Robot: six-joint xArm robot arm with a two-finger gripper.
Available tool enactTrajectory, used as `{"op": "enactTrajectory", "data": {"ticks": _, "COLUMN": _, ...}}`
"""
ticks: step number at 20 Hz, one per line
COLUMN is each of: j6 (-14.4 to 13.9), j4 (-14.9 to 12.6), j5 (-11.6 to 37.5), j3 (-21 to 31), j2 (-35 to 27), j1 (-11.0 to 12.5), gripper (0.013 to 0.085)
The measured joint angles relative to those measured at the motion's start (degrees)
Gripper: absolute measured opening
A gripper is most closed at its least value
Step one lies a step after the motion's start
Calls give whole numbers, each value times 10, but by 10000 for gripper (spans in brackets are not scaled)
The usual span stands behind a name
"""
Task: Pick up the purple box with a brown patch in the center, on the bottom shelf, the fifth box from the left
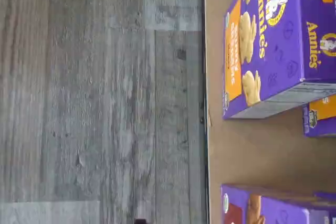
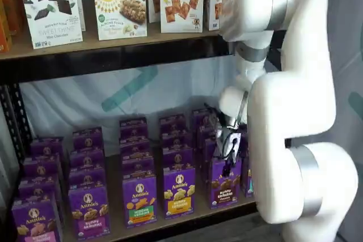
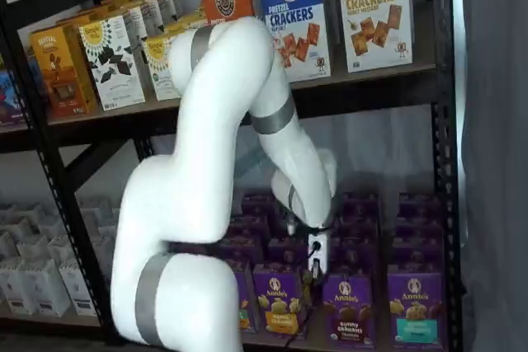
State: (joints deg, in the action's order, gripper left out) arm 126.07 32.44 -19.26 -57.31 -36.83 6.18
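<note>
The purple box (image 2: 224, 183) with dark brown bunny cookies stands in the front row of the bottom shelf (image 2: 170, 222), right of a carton with yellow crackers (image 2: 179, 191). It also shows in a shelf view (image 3: 347, 307). My gripper (image 2: 228, 162) hangs in front of the shelf just above and slightly left of this box, not touching it. It shows in both shelf views (image 3: 315, 263), but I see no clear gap between its fingers. In the wrist view a purple carton with a dark strip (image 1: 236, 212) is cut off at the picture's edge.
More purple Annie's cartons stand in rows behind and beside it, including one with an orange band (image 1: 262, 45) on the tan board (image 1: 247, 150). Cracker boxes (image 2: 181, 1) fill the upper shelf. My white arm (image 2: 289, 140) stands in front. Grey floor (image 1: 100, 98) lies below.
</note>
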Motion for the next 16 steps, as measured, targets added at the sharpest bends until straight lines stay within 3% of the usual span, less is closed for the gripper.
{"op": "enactTrajectory", "data": {"ticks": 1, "j6": -11, "j4": -12, "j5": -4, "j3": 0, "j2": 0, "j1": 1, "gripper": 850}}
{"op": "enactTrajectory", "data": {"ticks": 3, "j6": -75, "j4": -90, "j5": -26, "j3": -1, "j2": 5, "j1": 11, "gripper": 850}}
{"op": "enactTrajectory", "data": {"ticks": 5, "j6": -85, "j4": -106, "j5": -30, "j3": 4, "j2": 10, "j1": 15, "gripper": 850}}
{"op": "enactTrajectory", "data": {"ticks": 8, "j6": -56, "j4": -76, "j5": -20, "j3": 12, "j2": 14, "j1": 16, "gripper": 850}}
{"op": "enactTrajectory", "data": {"ticks": 13, "j6": 20, "j4": 11, "j5": 4, "j3": 16, "j2": 14, "j1": 9, "gripper": 850}}
{"op": "enactTrajectory", "data": {"ticks": 16, "j6": 43, "j4": 38, "j5": 9, "j3": 10, "j2": 9, "j1": 7, "gripper": 850}}
